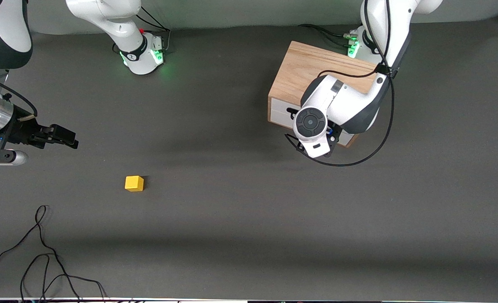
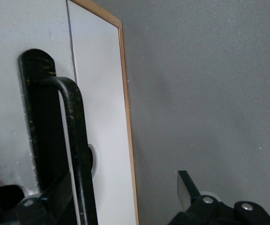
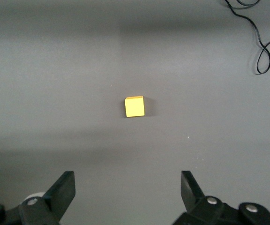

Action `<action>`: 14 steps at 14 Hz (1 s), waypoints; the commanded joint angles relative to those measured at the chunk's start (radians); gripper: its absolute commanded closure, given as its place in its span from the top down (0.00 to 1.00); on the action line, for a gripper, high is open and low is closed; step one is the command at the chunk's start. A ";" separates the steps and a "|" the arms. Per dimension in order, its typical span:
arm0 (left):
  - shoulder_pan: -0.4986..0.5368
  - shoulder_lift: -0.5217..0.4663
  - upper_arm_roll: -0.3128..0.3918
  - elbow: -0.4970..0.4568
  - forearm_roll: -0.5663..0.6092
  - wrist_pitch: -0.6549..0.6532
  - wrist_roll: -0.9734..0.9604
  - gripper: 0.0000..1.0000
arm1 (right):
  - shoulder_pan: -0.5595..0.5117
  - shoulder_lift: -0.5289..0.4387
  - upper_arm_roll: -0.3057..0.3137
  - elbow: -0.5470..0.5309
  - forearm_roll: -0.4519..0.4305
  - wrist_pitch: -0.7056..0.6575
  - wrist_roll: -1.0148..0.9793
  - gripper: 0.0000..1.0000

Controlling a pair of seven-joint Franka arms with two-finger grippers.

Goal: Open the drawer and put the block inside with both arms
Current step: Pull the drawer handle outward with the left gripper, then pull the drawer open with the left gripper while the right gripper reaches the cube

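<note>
The wooden cabinet stands near the left arm's base. Its drawer looks closed, its white front panel flush with the box. My left gripper is right in front of the drawer, mostly hidden under its own wrist. In the left wrist view it is open, and the black bar handle stands between its fingers, close to one of them. The yellow block lies on the grey table toward the right arm's end. My right gripper is open and empty above the table, and the block lies ahead of its fingers.
Loose black cables lie near the front edge at the right arm's end, and also show in the right wrist view. The left arm's black cable hangs in a loop beside the cabinet.
</note>
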 commanded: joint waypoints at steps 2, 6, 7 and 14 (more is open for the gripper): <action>-0.005 0.005 0.005 0.007 0.034 0.026 -0.017 1.00 | 0.010 0.004 -0.002 -0.074 -0.018 0.094 0.020 1.00; -0.004 0.028 0.005 0.023 0.056 0.063 -0.011 1.00 | 0.010 0.053 -0.002 -0.125 -0.018 0.189 0.020 1.00; -0.004 0.029 0.005 0.029 0.056 0.077 -0.011 1.00 | 0.010 0.076 -0.002 -0.132 -0.018 0.220 0.017 1.00; -0.008 0.130 0.005 0.168 0.071 0.083 -0.011 1.00 | 0.036 0.175 -0.005 -0.213 -0.022 0.379 0.018 1.00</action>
